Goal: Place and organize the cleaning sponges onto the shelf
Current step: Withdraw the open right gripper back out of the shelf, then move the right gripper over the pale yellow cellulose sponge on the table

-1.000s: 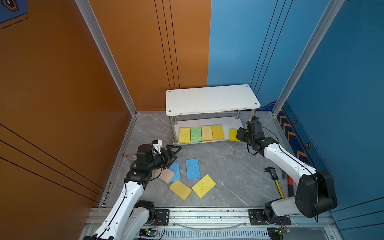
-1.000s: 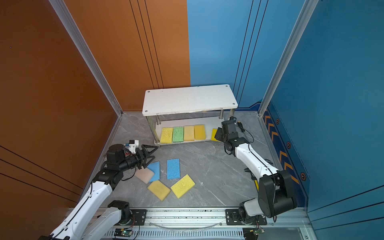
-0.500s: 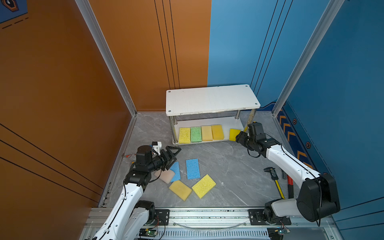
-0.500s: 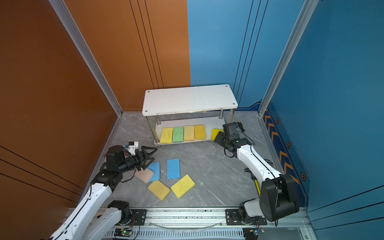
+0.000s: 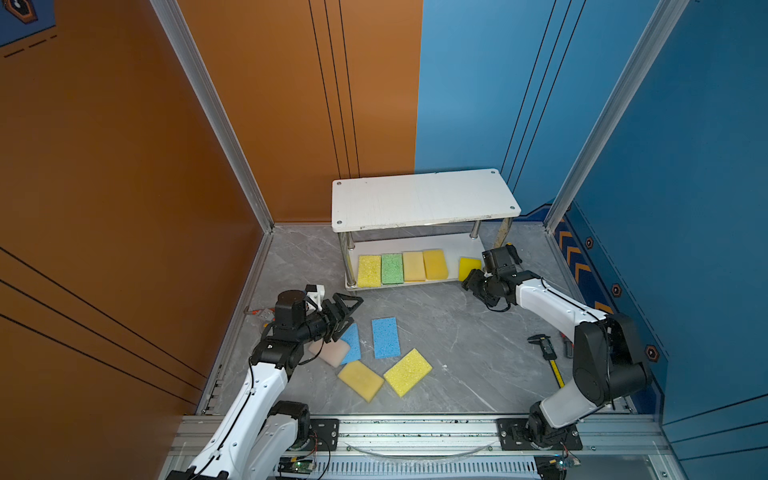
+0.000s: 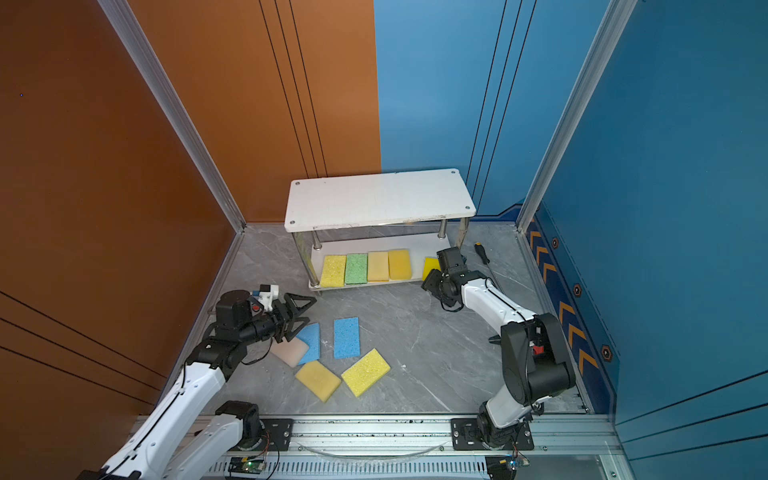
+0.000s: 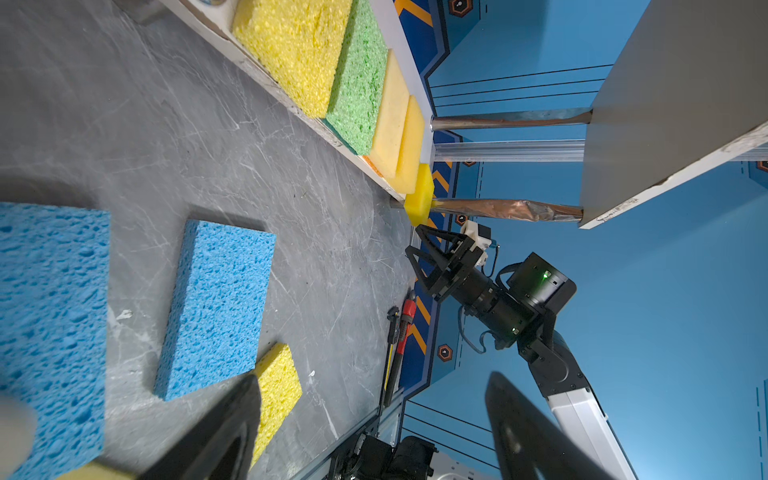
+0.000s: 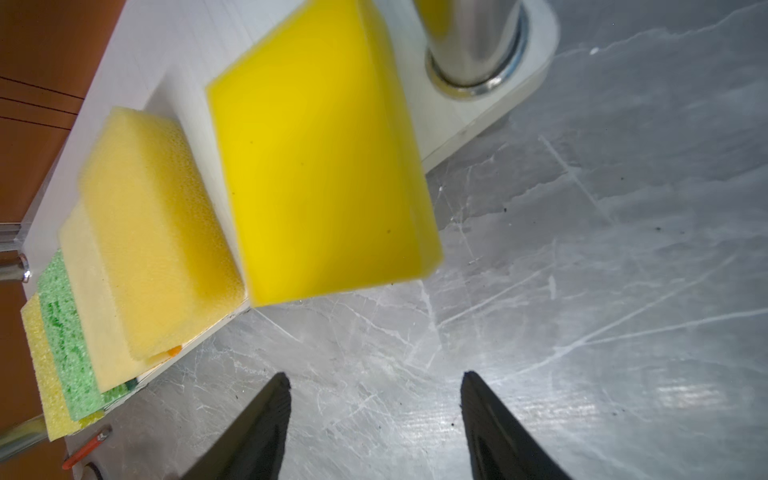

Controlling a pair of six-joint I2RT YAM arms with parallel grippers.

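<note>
**Currently: half up, half down**

Grey marble table [image 5: 449, 316] w/ the shelf [image 5: 424, 199] at the back, near the wall corner: two white boards on chrome posts.

Left arm comes in low from front-left. The left tool [image 5: 353, 311] has its jaws wide apart w/ nothing between them, and it hovers over the loose sponges. Right arm stretches fwd to the shelf's right end. The right tool [image 8: 376, 376] is also apart & empty, tips just short of the bright yellow sponge [image 8: 324, 158], not touching it.

Lower board, left to right in both top views: coarse yellow sponge [image 5: 369, 271], green sponge [image 5: 392, 268], pale tan sponge [image 5: 413, 266], orange-yellow sponge [image 5: 435, 264], packed side by side. Then a gap, then the bright yellow one, askew, its near corner jutting past the board's front edge, beside the front-right post [image 8: 473, 41].

On the table, front-left of the shelf:
- The blue sponge [image 5: 385, 337] lies flat on its own.
- The second blue sponge [image 5: 352, 343] is just left of it, partly under the whitish-pink sponge [image 5: 332, 352].
- Nearer the front rail are the left front yellow sponge [image 5: 360, 380] & the right front yellow sponge [image 5: 408, 372]. Both are angled, corners close; can't tell if they touch.

Small stuff: caliper [image 5: 544, 347] on the table by the right arm, screwdriver [image 6: 482, 251] right of the shelf.
</note>
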